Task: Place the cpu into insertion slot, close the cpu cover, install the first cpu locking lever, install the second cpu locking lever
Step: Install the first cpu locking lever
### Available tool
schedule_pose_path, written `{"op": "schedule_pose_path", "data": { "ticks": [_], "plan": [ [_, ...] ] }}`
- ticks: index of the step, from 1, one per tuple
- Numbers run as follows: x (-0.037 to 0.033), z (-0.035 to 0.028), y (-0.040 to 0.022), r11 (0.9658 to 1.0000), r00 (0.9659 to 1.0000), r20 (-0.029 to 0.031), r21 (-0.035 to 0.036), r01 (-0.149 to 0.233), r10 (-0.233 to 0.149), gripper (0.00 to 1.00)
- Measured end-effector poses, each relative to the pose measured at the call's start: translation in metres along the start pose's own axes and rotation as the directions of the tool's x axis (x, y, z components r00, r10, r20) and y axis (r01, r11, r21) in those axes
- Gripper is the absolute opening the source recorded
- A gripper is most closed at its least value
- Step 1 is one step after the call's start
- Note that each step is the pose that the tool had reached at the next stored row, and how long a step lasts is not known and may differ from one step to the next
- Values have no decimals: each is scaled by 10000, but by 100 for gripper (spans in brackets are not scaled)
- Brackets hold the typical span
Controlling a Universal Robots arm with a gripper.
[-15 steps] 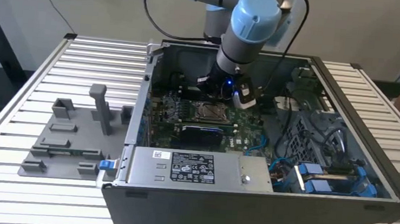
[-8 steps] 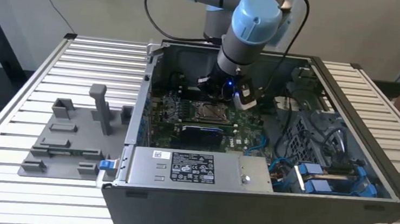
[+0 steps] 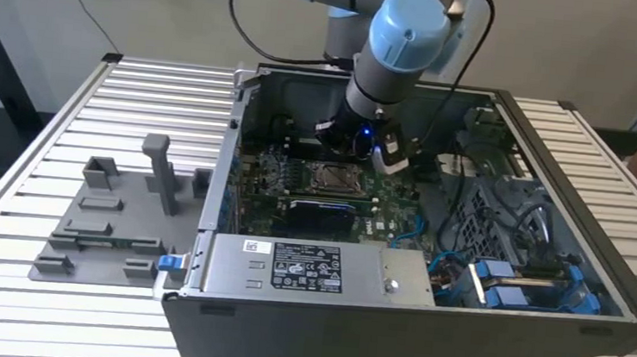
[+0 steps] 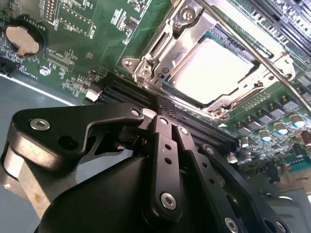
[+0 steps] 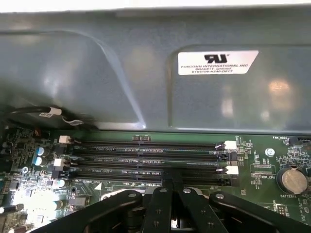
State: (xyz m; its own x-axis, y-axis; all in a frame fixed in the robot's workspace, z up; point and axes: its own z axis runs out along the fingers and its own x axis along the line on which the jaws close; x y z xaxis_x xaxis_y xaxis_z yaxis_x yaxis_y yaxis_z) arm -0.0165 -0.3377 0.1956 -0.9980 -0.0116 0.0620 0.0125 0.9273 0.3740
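Note:
The cpu (image 4: pixel 214 65) lies flat in the insertion slot (image 3: pixel 331 178), its pale top showing through the window of the cpu cover (image 4: pixel 163 48), which is folded down over it. A thin metal locking lever (image 4: pixel 257 46) lies along one side of the cover. My gripper (image 4: pixel 156 112) hovers low over the motherboard just beside the slot, over the memory slots (image 5: pixel 146 155), with its black fingers (image 5: pixel 163 204) drawn together and nothing between them. In the exterior view the gripper (image 3: pixel 353 144) hangs inside the open computer case (image 3: pixel 421 326), just behind the slot.
The case walls close in on all sides. A power supply (image 3: pixel 311 269) sits in front of the board, and blue cables (image 3: pixel 517 282) are on the exterior view's right. A coin battery (image 5: pixel 290 180) is near the memory slots. A grey fixture (image 3: pixel 107 221) stands on the slatted table.

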Motion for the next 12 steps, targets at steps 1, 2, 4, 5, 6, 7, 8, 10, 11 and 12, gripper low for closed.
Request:
{"op": "schedule_pose_path", "data": {
  "ticks": [1, 2, 4, 5, 6, 7, 8, 10, 11, 12],
  "plan": [
    [2, -31, 13, 10000, 10000, -3, 2, -1, 1, 11],
    [4, -63, 25, 10000, 10000, -6, 1, -3, 3, 11],
    [9, -137, 54, 10000, 10000, -15, 3, -6, 6, 11],
    [11, -176, 68, 10000, 10000, -16, 2, -5, 5, 11],
    [13, -202, 75, 10000, 10000, -18, 3, -6, 6, 11],
    [14, -214, 78, 10000, 10000, -18, 9, -7, 7, 11],
    [15, -222, 81, 10000, 10000, -17, 38, -9, 9, 11],
    [15, -226, 82, 9997, 10000, -22, 233, -25, 25, 11],
    [15, -226, 82, 9992, 10000, -29, 402, -38, 39, 11],
    [15, -226, 81, 9982, 10000, -34, 589, -52, 54, 11]
  ]
}}
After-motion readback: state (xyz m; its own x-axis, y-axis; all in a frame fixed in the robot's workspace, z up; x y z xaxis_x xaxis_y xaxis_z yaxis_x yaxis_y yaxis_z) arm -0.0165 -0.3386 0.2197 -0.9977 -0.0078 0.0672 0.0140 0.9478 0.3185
